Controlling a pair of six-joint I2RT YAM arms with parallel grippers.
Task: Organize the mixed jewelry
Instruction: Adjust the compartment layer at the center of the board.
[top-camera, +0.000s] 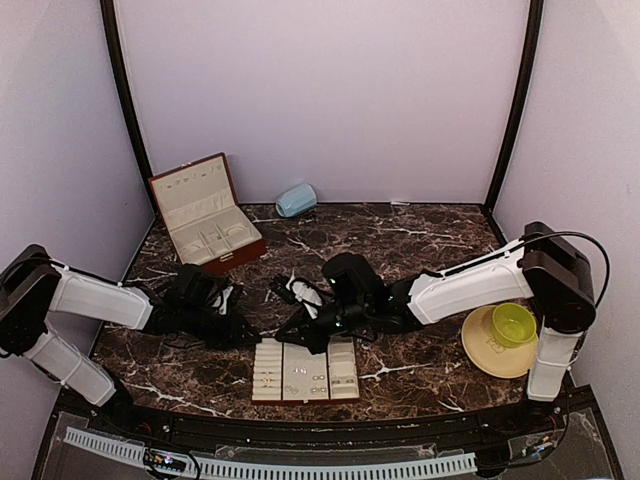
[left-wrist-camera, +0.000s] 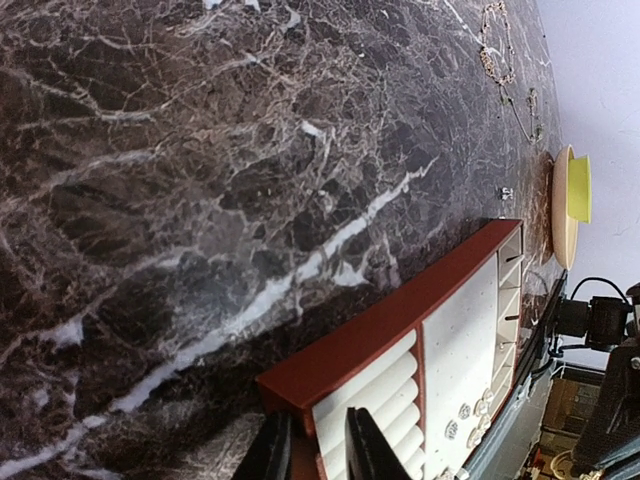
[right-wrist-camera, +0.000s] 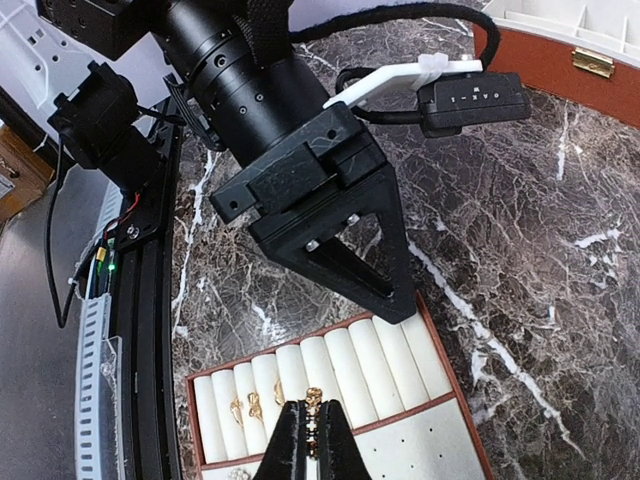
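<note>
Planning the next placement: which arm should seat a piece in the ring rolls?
Right. Its gripper already pinches a small gold ring directly over the cream ring rolls; the left gripper merely straddles the tray's red-brown edge.

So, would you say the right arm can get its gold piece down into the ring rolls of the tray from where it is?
Probably yes: the right gripper, shut on a small gold piece, hangs right over the ring rolls. The left gripper sits at the tray's corner, beside that path rather than across it.

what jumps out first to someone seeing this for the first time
Both arms meet over the cream-lined jewelry tray at the near edge of the dark marble table. The right gripper pinches a small gold ring above the tray's ring rolls. An open red-brown box sits back left.
</note>
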